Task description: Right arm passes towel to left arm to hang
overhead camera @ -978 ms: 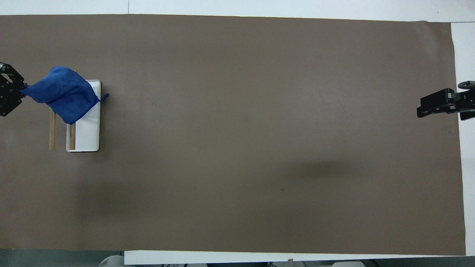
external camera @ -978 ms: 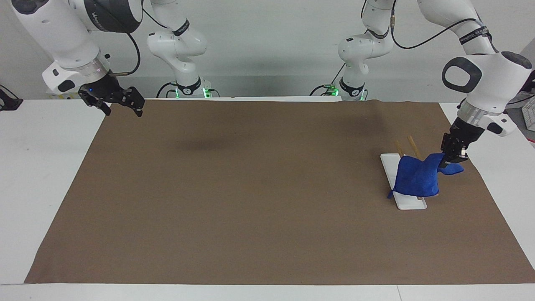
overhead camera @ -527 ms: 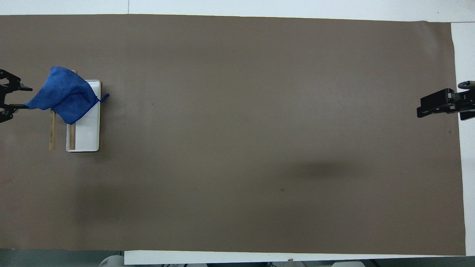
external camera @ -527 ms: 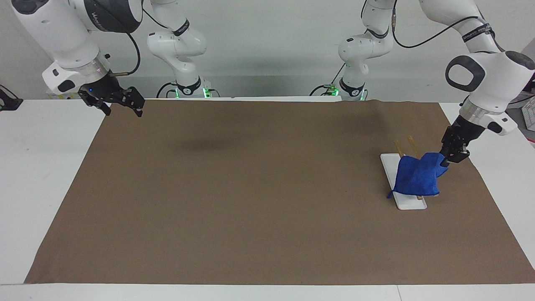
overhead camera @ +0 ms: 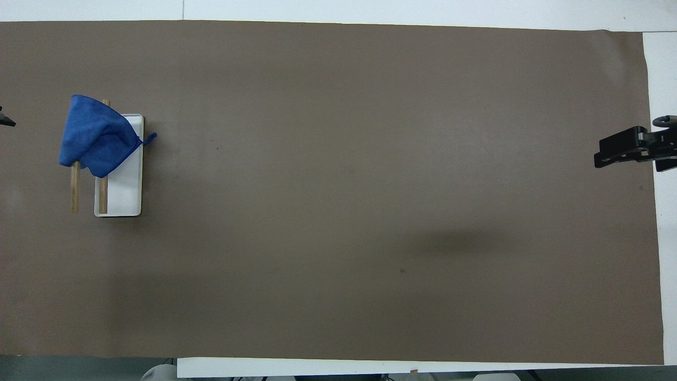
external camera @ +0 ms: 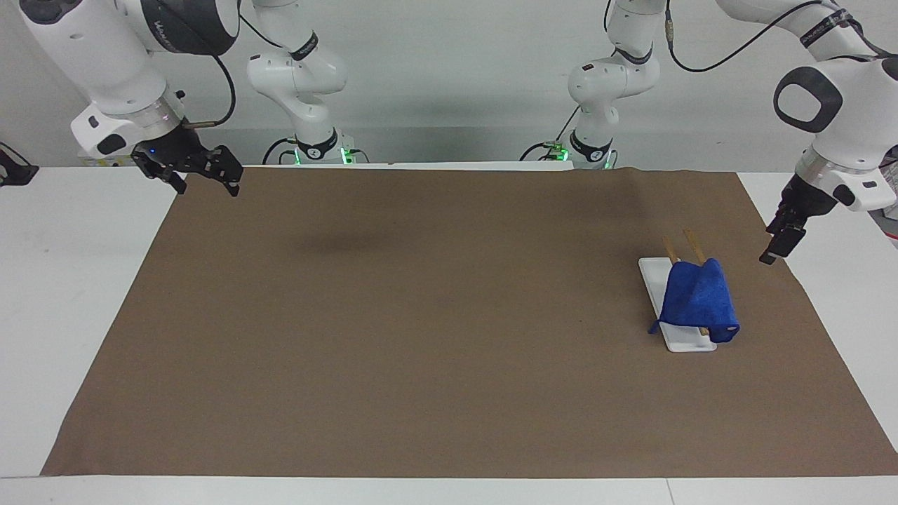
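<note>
Looking now, I see my left gripper (external camera: 780, 244) has let go, jaws apart, and moved off the blue towel (external camera: 697, 300), which hangs on the wooden rack (overhead camera: 75, 186). My right gripper (external camera: 203, 177) waits, jaws apart.

You're looking at a towel (external camera: 696, 303) of soft blue cloth with a fuzzy, matt nap, draped over two rails (external camera: 692, 245) that look like bare, pale wood. Under them sits a base (external camera: 654, 274) of smooth white plastic with a slight sheen. The mat (external camera: 421, 337) covering the table (external camera: 70, 280) reads as brown paper, matt and flat, faintly creased along the edge nearest the robots. The table itself is smooth, white and matt. Your arms have glossy white plastic shells, each with a bright metal ring at the wrist, and the left gripper (external camera: 780, 242) and right gripper (external camera: 203, 177) are matt black.
</note>
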{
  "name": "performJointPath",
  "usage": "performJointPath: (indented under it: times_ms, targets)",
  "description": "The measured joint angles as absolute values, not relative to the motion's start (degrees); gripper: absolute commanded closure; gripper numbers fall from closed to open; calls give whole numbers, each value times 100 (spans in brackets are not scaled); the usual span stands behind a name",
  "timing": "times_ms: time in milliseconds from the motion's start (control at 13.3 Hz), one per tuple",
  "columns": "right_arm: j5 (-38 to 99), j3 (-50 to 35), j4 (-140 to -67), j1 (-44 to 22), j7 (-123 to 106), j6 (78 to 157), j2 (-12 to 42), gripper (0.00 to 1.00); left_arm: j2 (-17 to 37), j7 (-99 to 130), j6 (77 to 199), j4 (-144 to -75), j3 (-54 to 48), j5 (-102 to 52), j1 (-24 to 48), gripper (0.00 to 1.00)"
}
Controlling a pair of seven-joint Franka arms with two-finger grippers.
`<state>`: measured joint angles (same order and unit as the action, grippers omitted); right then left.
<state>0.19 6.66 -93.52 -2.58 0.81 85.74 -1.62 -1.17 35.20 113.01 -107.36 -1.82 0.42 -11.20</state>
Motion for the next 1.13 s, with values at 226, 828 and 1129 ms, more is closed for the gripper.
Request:
performJointPath:
  times_ms: [226, 828, 1129]
  targets:
    - [19, 751, -9352, -258, 80, 8577, -162, 0, -48, 3032, 10591, -10213, -239, 97, -1075, 0]
    - [19, 986, -9431, -263, -247, 8671, -125, 0, -13, 498, 8055, -8885, -338, 96, -435, 0]
    - [19, 982, -9431, -263, -247, 8671, -125, 0, -108, 259, 7919, -9037, -351, 47, -65, 0]
